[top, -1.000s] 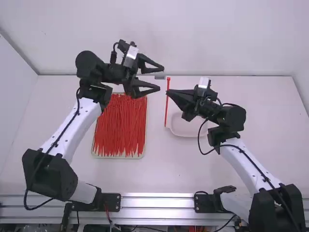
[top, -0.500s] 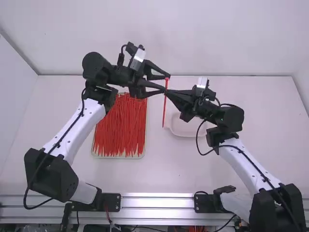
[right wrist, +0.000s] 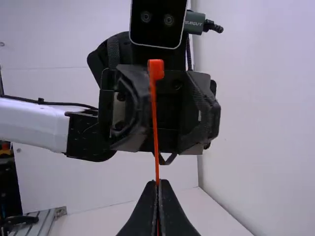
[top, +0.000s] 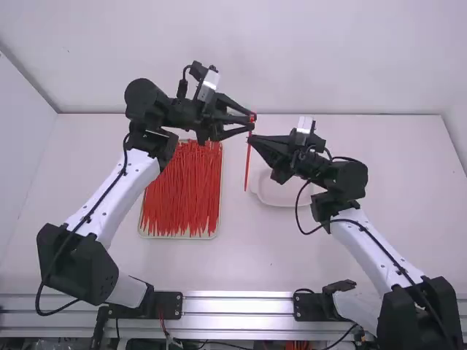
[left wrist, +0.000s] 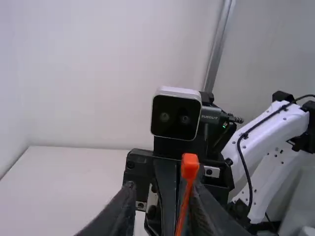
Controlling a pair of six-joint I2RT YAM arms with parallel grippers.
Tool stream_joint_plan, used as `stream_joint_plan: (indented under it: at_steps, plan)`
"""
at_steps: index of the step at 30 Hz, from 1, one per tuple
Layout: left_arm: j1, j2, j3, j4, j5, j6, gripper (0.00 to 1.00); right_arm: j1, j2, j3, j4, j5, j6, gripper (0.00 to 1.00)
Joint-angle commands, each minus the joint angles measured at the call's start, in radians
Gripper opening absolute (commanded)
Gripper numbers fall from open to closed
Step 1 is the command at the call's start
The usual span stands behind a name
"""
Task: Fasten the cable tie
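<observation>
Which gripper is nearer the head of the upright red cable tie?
Left. The left gripper straddles the cable tie at its head, fingers closing on either side; the right gripper pinches it lower down the strap.

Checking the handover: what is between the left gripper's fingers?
The head of the red cable tie, held upright by the right gripper, stands between the closing fingers of the left gripper; the left wrist view shows it.

Legible brand txt beside the wrist cameras; no nos.
</observation>
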Motion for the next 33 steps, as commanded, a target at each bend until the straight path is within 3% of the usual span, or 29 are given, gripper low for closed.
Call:
stream_joint_plan:
  at_steps: [1, 9, 12, 13, 14, 23, 33]
  plan:
    - [-0.011, -0.006, 0.028, 0.004, -0.013, 0.001, 0.02, -0.002, -0.01, 0.014, 0.008, 0.005, 0.0, 0.0]
    - [-0.011, -0.006, 0.028, -0.018, -0.04, -0.021, 0.02, -0.002, -0.01, 0.014, 0.005, 0.005, 0.0, 0.0]
    - [-0.011, -0.006, 0.028, -0.023, -0.044, -0.022, 0.02, -0.002, -0.01, 0.014, 0.0, 0.002, 0.0, 0.18]
    - [-0.01, -0.006, 0.028, -0.03, -0.046, -0.023, 0.02, -0.002, -0.01, 0.014, -0.012, 0.002, 0.0, 0.39]
    - [-0.007, -0.006, 0.028, -0.045, -0.06, -0.026, 0.02, -0.003, -0.01, 0.014, -0.027, 0.005, 0.0, 0.96]
    - [0.065, -0.006, 0.028, -0.183, -0.182, -0.069, 0.02, -0.068, -0.009, 0.014, -0.083, -0.025, 0.008, 0.99]
    - [0.157, -0.003, 0.028, -0.283, -0.271, -0.148, 0.02, -0.074, -0.009, 0.014, -0.283, -0.024, -0.281, 0.98]
